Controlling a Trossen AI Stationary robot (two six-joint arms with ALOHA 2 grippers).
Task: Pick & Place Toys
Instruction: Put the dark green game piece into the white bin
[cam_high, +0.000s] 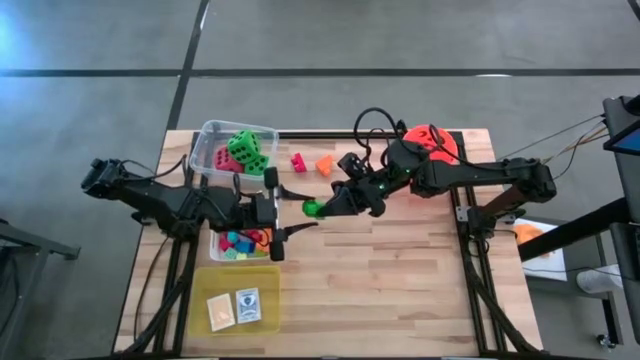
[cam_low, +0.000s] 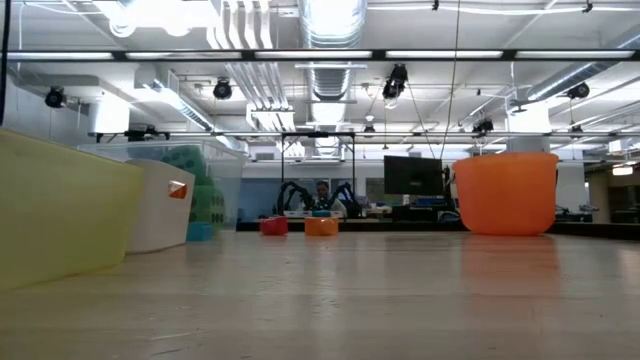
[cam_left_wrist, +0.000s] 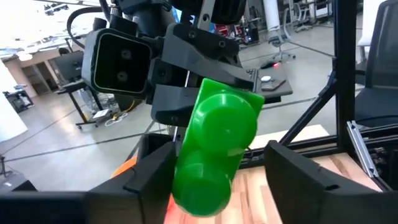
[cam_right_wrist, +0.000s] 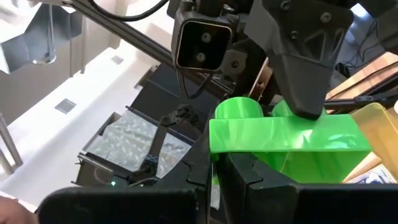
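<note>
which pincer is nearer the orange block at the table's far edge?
Right. The right pincer, shut on a green block, sits just in front of the orange block. The left pincer is slightly farther, facing the right one across the green block.

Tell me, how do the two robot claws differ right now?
The right gripper is shut on the green block, while the left gripper stands open, its fingers either side of that block. The right gripper reaches in from the orange bucket's side, the left gripper from the clear tubs' side. Both are dark, two-fingered, and meet over the middle of the table.
</note>
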